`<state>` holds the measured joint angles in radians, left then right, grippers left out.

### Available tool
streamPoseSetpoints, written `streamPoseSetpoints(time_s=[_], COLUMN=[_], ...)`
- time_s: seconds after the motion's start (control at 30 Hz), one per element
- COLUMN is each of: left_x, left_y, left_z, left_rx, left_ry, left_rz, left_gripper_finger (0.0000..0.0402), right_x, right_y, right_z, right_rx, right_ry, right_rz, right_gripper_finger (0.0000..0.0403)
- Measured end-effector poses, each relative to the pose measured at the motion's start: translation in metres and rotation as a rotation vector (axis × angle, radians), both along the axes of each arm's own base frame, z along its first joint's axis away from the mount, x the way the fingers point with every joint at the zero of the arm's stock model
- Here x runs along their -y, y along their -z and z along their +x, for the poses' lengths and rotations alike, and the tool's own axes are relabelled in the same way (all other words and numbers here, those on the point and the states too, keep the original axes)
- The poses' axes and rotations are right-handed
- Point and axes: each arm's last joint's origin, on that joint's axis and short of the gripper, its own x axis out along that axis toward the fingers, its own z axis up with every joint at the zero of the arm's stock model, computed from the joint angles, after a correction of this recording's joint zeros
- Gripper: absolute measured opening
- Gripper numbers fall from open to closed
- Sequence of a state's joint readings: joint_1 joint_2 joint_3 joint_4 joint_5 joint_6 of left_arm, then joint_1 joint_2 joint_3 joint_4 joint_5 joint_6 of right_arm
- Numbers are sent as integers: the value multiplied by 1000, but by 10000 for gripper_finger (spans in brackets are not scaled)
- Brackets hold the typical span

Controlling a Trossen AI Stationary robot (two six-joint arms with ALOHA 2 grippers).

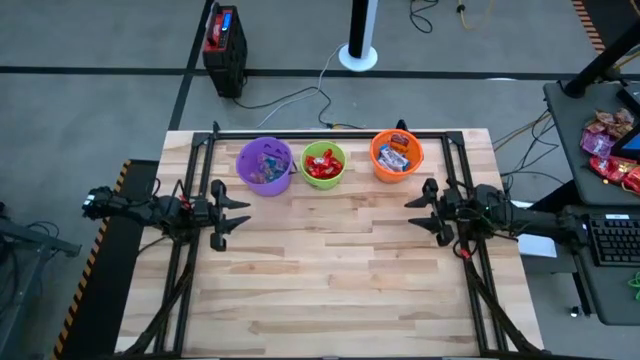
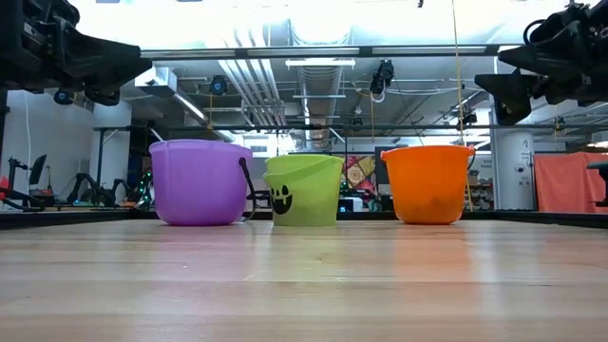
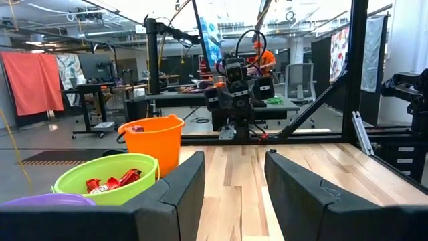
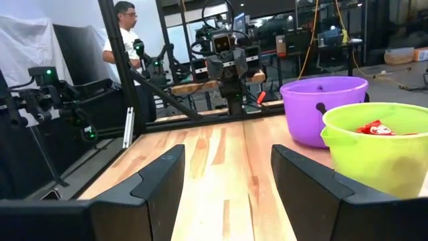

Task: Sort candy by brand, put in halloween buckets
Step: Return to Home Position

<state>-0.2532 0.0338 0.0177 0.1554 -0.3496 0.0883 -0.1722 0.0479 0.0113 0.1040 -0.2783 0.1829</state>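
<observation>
Candy (image 1: 323, 167) all sits in the 3 buckets (image 1: 241, 158) at the table (image 1: 330, 290) far edge. Left gripper (image 1: 240, 217) & right gripper (image 1: 416, 215) both part open, empty, out at the sides. Only risk imo: an arm swinging wide while homing, clipping a bucket.

A wooden counter (image 1: 330, 265) is lying inside a black metal frame (image 1: 230, 134). On the floor behind it, a black box with a red top (image 1: 224, 42) is standing near a white round pole base (image 1: 358, 55), with cables (image 1: 285, 98) trailing between them. Red-pink bags (image 1: 608, 140) are lying heaped on a side counter (image 1: 575, 110) near a keyboard (image 1: 612, 240). A person in a white shirt (image 4: 122, 40) is standing beyond the frame.
</observation>
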Motion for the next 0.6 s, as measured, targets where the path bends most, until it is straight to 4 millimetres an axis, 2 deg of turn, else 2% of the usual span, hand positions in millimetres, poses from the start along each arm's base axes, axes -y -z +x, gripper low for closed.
streamPoseSetpoints(time_s=[0.6], left_x=[0], left_y=[1], left_z=[1], left_rx=[-8], left_ry=[1], left_rz=[2], left_gripper_finger=[141], right_x=[0], right_y=[0], right_z=[0], right_rx=[0], right_ry=[0], right_rz=[0], right_gripper_finger=[215])
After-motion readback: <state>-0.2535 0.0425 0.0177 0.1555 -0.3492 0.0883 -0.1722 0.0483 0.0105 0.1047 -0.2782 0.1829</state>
